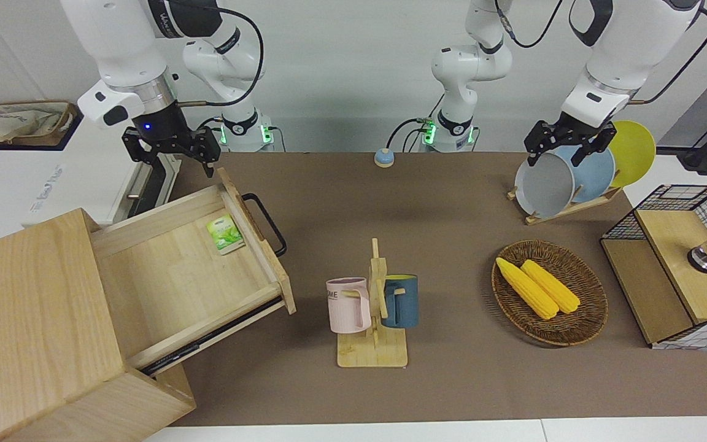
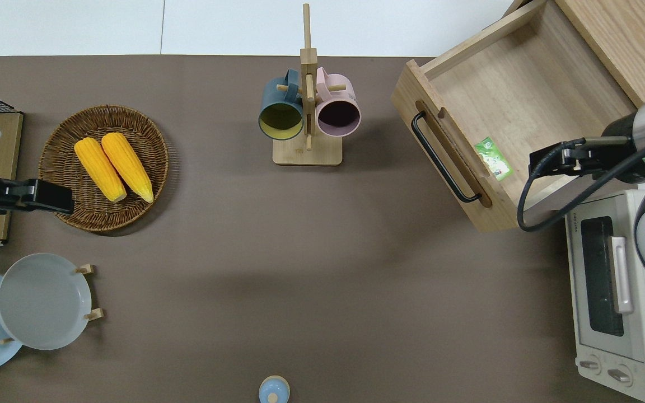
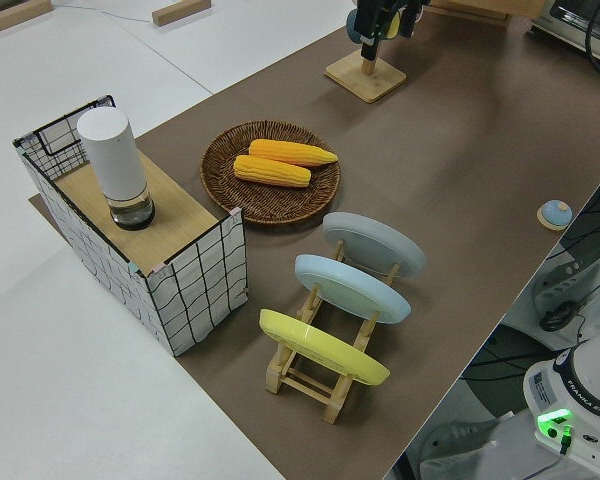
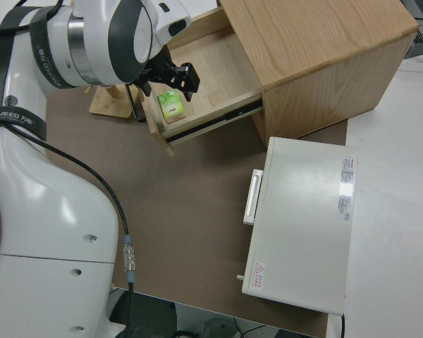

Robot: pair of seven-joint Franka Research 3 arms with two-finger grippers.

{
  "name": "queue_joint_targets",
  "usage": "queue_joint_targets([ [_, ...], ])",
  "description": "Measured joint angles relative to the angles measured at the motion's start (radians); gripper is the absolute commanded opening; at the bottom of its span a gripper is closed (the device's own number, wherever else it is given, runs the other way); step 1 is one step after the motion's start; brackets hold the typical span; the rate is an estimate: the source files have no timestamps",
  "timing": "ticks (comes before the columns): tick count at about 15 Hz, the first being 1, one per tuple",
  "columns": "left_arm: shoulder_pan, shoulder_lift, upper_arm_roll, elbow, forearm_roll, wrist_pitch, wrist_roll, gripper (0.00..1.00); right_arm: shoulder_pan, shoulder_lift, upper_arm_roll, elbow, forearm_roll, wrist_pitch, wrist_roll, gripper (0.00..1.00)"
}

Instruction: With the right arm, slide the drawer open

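The light-wood drawer [image 1: 175, 270] stands pulled far out of the pale wood cabinet [image 1: 28, 307]; it also shows in the overhead view [image 2: 501, 101] and the right side view [image 4: 218, 70]. Its black bar handle [image 1: 266, 223] is free. A green packet [image 2: 493, 158] lies inside, against the front panel. My right gripper [image 1: 169, 150], blue light on the wrist, is open and empty in the air. The overhead view shows the right gripper [image 2: 552, 162] over the drawer's corner beside the toaster oven. My left arm is parked, with its gripper [image 1: 565, 144] open.
A white toaster oven [image 2: 619, 302] stands beside the drawer, nearer to the robots. A mug rack [image 1: 373, 313] with two mugs is mid-table. A wicker basket [image 1: 593, 307] with corn, a plate rack [image 1: 574, 178] and a wire-grid box [image 1: 679, 264] are at the left arm's end.
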Motion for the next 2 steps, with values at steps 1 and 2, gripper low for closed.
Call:
queue_joint_targets([
  [1,0.000,0.000,0.000,0.000,0.000,0.000,0.000,0.99,0.000,0.002,0.001,-0.001,0.000,0.000,0.000,0.985],
  [2,0.000,0.000,0.000,0.000,0.000,0.000,0.000,0.99,0.000,0.004,0.003,-0.001,0.000,0.000,0.000,0.985],
])
